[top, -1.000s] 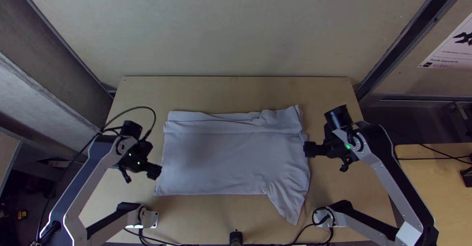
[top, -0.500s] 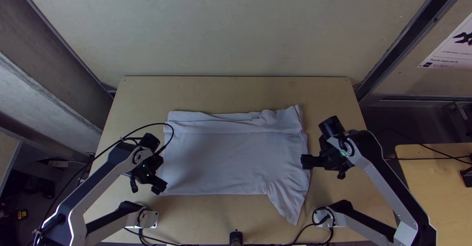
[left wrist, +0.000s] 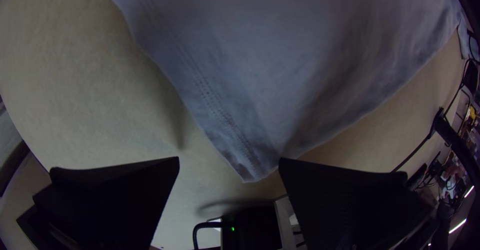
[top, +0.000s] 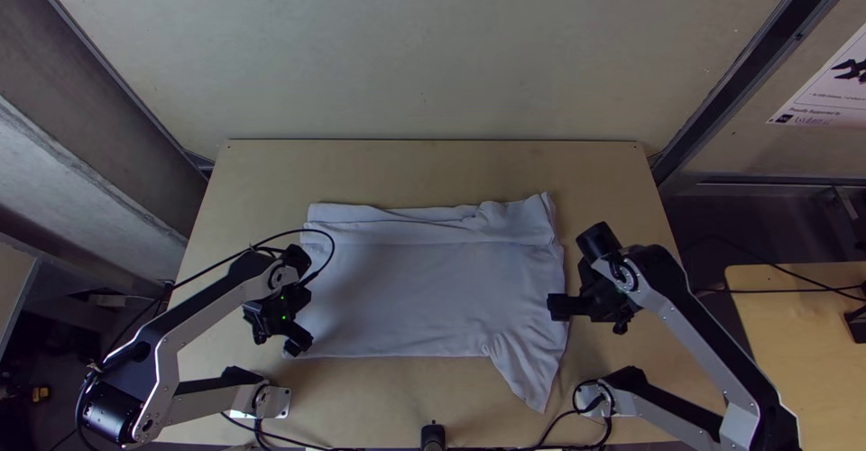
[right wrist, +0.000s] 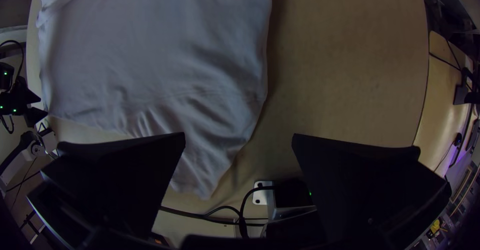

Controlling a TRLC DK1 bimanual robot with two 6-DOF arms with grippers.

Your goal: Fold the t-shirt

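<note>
Across the light wooden bench (top: 415, 162), the pale cloth t-shirt (top: 415, 289) is spread, far edge folded. The left black gripper (left wrist: 229, 160) has been brought to a near corner, the right black gripper (right wrist: 239, 135) sleeveward; both, fingers parted, are seemingly being readied for grasping.

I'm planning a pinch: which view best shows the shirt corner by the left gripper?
The left wrist view: the corner shows large, stitching visible, between the parted fingers of the left gripper. The top view shows it small, the gripper covering cloth beside it; the right wrist view, far off.
</note>
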